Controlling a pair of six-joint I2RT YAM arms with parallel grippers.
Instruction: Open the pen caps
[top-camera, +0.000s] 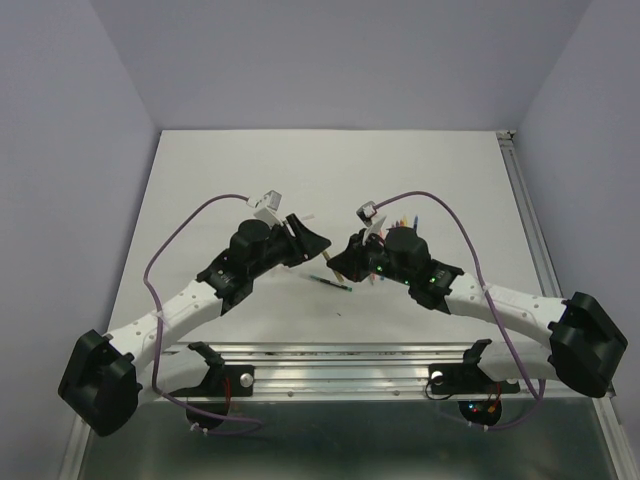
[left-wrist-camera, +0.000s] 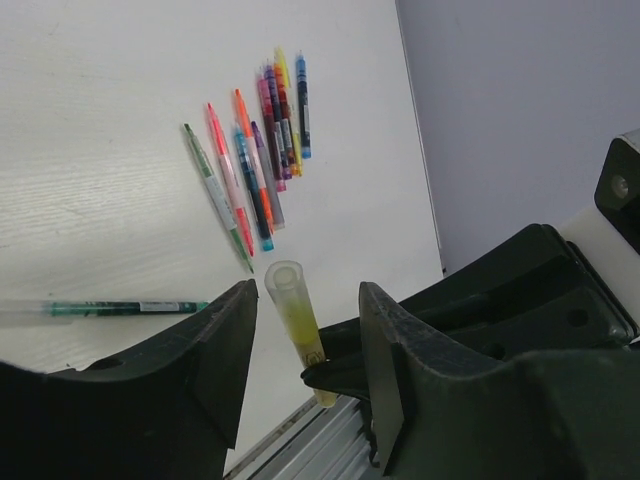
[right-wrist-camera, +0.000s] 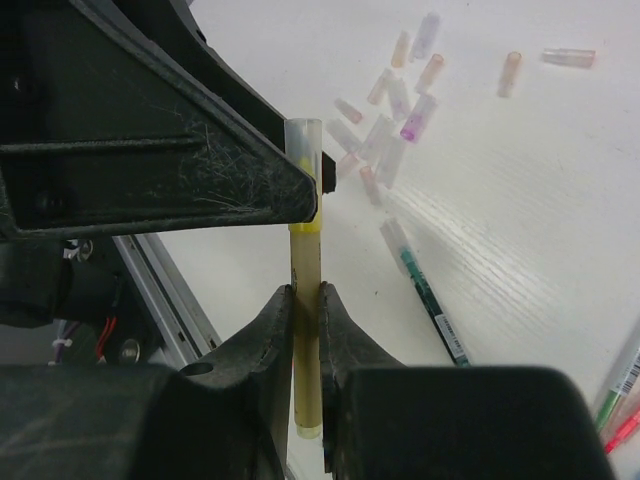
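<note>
My right gripper (right-wrist-camera: 307, 292) is shut on the body of a yellow pen (right-wrist-camera: 307, 340) and holds it slanted above the table. Its translucent pen cap (right-wrist-camera: 303, 145) is on the pen's top end. My left gripper (left-wrist-camera: 305, 300) is open, its fingers on either side of that cap (left-wrist-camera: 287, 295) with gaps showing. The right gripper's tips (left-wrist-camera: 340, 375) grip the pen just below it. In the top view both grippers (top-camera: 315, 240) (top-camera: 345, 255) meet at the table's middle. Several loose caps (right-wrist-camera: 390, 110) lie scattered on the table.
A row of several coloured pens (left-wrist-camera: 260, 150) lies on the white table to the right. One green pen (left-wrist-camera: 110, 307) (right-wrist-camera: 430, 295) lies alone below the grippers (top-camera: 330, 283). An aluminium rail (top-camera: 340, 360) runs along the near table edge.
</note>
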